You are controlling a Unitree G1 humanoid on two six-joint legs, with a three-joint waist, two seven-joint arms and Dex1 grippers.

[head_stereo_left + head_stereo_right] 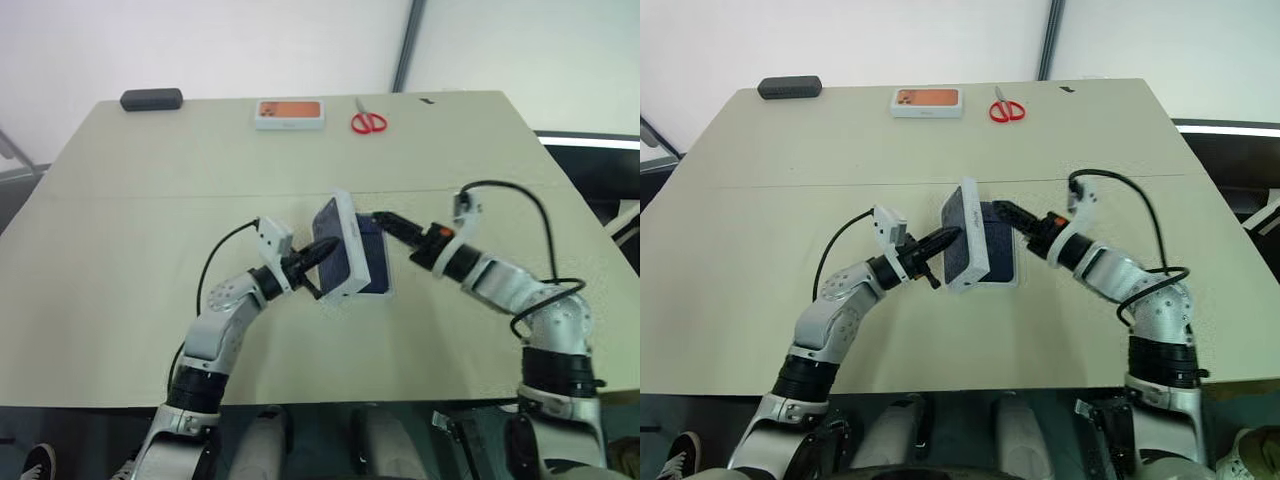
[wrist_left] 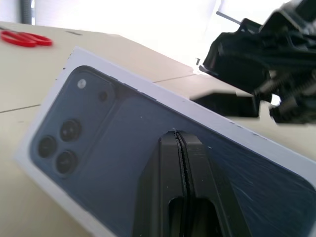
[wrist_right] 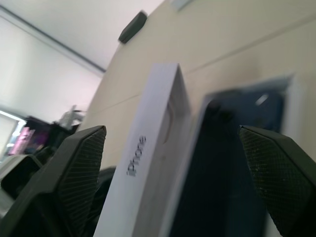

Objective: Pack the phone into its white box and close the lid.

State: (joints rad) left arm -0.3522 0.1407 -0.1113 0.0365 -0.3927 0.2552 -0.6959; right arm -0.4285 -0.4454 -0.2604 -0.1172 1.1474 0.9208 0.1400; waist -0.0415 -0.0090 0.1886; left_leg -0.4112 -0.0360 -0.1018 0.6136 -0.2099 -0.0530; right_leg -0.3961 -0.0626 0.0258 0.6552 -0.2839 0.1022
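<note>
The white box (image 1: 378, 291) lies flat at the table's middle with the dark navy phone (image 1: 373, 258) in it. Over its left side the lid (image 1: 347, 222) stands tilted on edge, its top face bearing a printed phone picture (image 2: 98, 143) and one side wall (image 3: 143, 168) the word "iPhone". My left gripper (image 1: 325, 249) is shut, its fingertips (image 2: 177, 138) against the lid's printed face. My right gripper (image 1: 386, 221) hovers open just right of the lid, over the box's far end, with nothing between its fingers (image 3: 74, 168).
Along the far edge of the beige table (image 1: 150, 200) lie a black oblong case (image 1: 152, 99), a white-and-orange box (image 1: 290, 113) and red scissors (image 1: 368, 122). Bare tabletop lies on both sides of the box.
</note>
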